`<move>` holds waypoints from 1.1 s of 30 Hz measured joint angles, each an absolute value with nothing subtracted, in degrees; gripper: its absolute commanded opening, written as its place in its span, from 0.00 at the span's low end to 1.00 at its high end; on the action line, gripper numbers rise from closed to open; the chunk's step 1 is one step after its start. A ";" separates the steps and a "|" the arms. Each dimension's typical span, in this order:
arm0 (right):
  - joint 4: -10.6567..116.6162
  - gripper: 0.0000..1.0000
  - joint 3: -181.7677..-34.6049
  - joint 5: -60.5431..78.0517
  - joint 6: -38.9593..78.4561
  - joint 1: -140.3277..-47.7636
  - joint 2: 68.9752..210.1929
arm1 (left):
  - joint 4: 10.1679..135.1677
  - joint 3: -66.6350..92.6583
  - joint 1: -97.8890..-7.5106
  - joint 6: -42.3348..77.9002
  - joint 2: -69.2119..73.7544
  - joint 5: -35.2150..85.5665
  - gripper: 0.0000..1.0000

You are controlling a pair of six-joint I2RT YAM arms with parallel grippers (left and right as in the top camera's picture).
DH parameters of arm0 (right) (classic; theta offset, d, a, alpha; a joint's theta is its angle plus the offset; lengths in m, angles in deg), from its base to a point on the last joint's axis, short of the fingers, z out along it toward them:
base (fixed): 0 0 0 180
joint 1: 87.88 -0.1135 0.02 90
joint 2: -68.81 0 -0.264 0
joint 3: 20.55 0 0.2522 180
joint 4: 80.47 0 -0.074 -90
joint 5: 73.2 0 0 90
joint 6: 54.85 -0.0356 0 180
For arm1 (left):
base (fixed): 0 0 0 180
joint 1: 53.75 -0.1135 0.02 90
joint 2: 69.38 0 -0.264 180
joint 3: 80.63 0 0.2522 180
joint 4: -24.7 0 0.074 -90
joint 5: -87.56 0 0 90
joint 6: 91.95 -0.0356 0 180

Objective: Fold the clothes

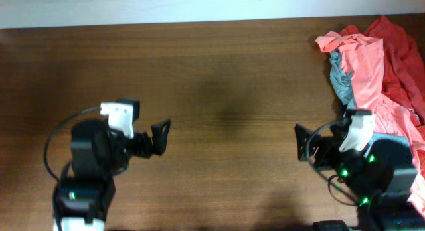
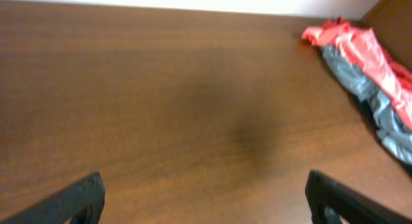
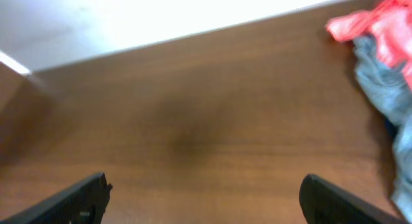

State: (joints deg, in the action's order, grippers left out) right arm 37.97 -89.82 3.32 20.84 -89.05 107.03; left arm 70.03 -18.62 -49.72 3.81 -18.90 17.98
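Salmon-pink clothes [image 1: 369, 66] heaped on wooden table [image 1: 219, 85].

Lighting is even and moderately dim. A soft shadow darkens the table [image 1: 219, 72] at centre. The wall [image 3: 161, 11] at 12 o'clock is washed out white. Right wrist view is blurred throughout; the clothes [image 3: 386, 31] at 2 o'clock show no detail.
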 measured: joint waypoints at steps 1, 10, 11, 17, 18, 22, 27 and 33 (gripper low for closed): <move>36.25 0.98 -92.79 4.20 20.84 -89.05 109.28 | 72.44 -15.12 -49.67 3.13 -15.92 18.20 0.99; 20.40 0.98 -109.92 10.80 22.15 -89.10 127.64 | 80.96 -1.68 -49.67 -3.36 -2.44 18.42 0.99; 19.24 0.99 -110.23 11.08 22.17 -89.10 129.28 | 81.84 -1.59 -49.67 -3.76 -1.46 18.42 0.99; 17.21 1.00 -110.25 13.62 22.26 -88.70 138.06 | 83.89 -1.59 -49.67 -4.57 3.99 18.42 0.99; 17.30 0.99 -110.25 14.34 21.67 -88.16 139.22 | 84.11 -1.59 -49.67 -4.59 4.77 18.42 0.99; 18.83 0.99 -110.25 17.49 19.27 -81.14 144.18 | 85.49 -1.59 -49.67 -4.59 7.18 18.40 0.99; 21.17 1.00 -110.25 18.56 18.26 -71.02 148.51 | 85.62 -1.59 -49.67 -4.59 8.38 18.42 0.99; 27.40 0.99 -110.25 18.49 17.76 -63.13 150.79 | 84.96 -1.59 -49.67 -4.59 8.42 18.42 0.99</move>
State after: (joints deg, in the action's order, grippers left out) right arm 27.40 -110.25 18.49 17.76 -63.13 150.79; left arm 84.96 -1.59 -49.67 -4.59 8.42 18.42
